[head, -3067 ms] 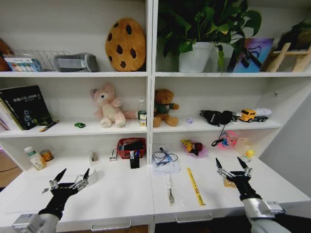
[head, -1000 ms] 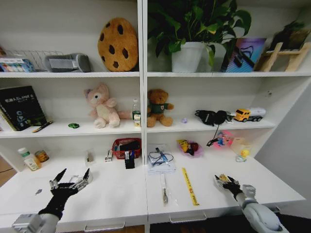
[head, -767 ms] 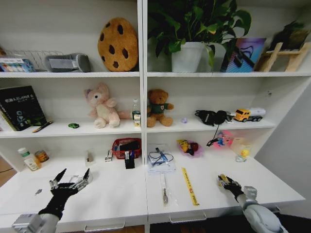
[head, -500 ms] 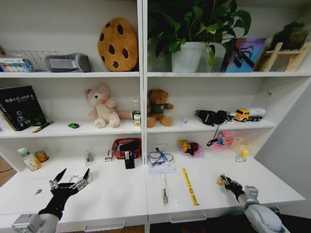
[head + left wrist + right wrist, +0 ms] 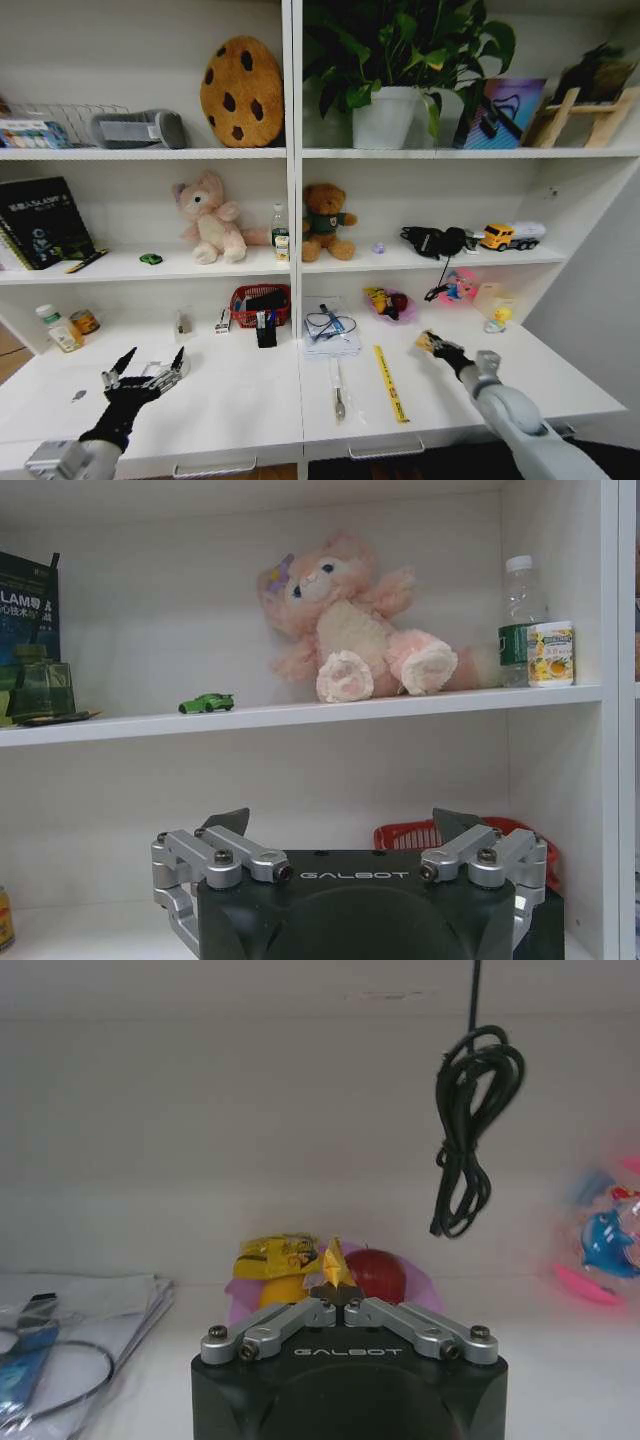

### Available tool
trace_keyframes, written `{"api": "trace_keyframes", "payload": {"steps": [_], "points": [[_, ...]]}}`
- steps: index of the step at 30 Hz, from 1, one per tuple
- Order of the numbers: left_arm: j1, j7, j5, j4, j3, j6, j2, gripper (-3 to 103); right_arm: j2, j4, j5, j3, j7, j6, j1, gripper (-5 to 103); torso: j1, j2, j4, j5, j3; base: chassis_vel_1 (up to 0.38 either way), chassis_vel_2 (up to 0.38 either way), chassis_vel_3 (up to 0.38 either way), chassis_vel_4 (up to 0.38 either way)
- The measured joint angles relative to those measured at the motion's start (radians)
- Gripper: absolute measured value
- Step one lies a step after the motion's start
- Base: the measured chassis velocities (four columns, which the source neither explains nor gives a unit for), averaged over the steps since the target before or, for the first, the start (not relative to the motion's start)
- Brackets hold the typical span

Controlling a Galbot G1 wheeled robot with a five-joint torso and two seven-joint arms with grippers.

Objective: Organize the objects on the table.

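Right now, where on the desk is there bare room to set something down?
Free: the desk between the left hand and the spoon, and the right end past the right hand. Crowded: the back, around the red basket and papers.

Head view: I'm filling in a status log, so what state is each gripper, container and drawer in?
Left gripper: jaws open, held above the table.
Right gripper: jaws shut on a small yellow item.
Bottle: upright, capped, on the shelf.
Red basket: upright, holding items.
Drawers: shut.
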Motion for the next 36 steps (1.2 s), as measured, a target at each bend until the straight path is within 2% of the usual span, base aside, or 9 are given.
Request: {"api": "trace_keyframes", "payload": {"steps": [1, 6, 16, 23, 25, 27, 29, 30, 36], "points": [[0.0, 0.0, 0.0, 0.0, 0.0, 0.0, 0.0, 100, 0.026, -0.169, -0.018, -0.144, 0.005, 0.023, 0.202, 0, 0.0, 0.0, -0.0001, 0.0003, 0.0, 0.0, 0.0, 0.0, 0.0], [0.0, 0.0, 0.0, 0.0, 0.0, 0.0, 0.0, 100, 0.072, -0.36, -0.084, -0.231, -0.021, 0.081, 0.365, 0, 0.0, 0.0, -0.0002, 0.0, 0.0, 0.0, 0.0, 0.0, 0.0], [0.0, 0.0, 0.0, 0.0, 0.0, 0.0, 0.0, 100, 0.111, -0.552, -0.13, -0.281, -0.061, 0.139, 0.454, 0, 0.0, 0.0, -0.0005, 0.0003, 0.0, 0.0, 0.0, 0.0, 0.0], [0.0, 0.0, 0.0, 0.0, 0.0, 0.0, 0.0, 100, 0.119, -0.58, -0.134, -0.286, -0.065, 0.146, 0.46, -2, 0.0, 0.0, -0.0005, 0.0, 0.0, 0.0, 0.0, 0.0, 0.0], [0.0, 0.0, 0.0, 0.0, 0.0, 0.0, 0.0, 100, 0.123, -0.58, -0.136, -0.288, -0.05, 0.147, 0.459, 14, 0.0, 0.0, -0.0005, 0.0, 0.0, 0.0, 0.0, 0.0, 0.0], [0.0, 0.0, 0.0, 0.0, 0.0, 0.0, 0.0, 100, 0.125, -0.572, -0.135, -0.287, -0.041, 0.147, 0.453, 14, 0.0, 0.0, -0.0004, 0.0002, 0.0, 0.0, 0.0, 0.0, 0.0], [0.0, 0.0, 0.0, 0.0, 0.0, 0.0, 0.0, 100, 0.106, -0.48, -0.132, -0.257, -0.027, 0.162, 0.401, 31, 0.0, 0.0, -0.0001, 0.0004, 0.0, 0.0, 0.0, 0.0, 0.0], [0.0, 0.0, 0.0, 0.0, 0.0, 0.0, 0.0, 100, 0.106, -0.48, -0.132, -0.257, -0.027, 0.162, 0.401, 31, 0.0, 0.0, -0.0001, 0.0004, 0.0, 0.0, 0.0, 0.0, 0.0], [0.0, 0.0, 0.0, 0.0, 0.0, 0.0, 0.0, 100, 0.038, -0.18, -0.139, -0.1, 0.075, 0.161, 0.142, 52, 0.0, 0.0, -0.0004, 0.0008, 0.0, 0.0, 0.0, 0.0, 0.0]]}}
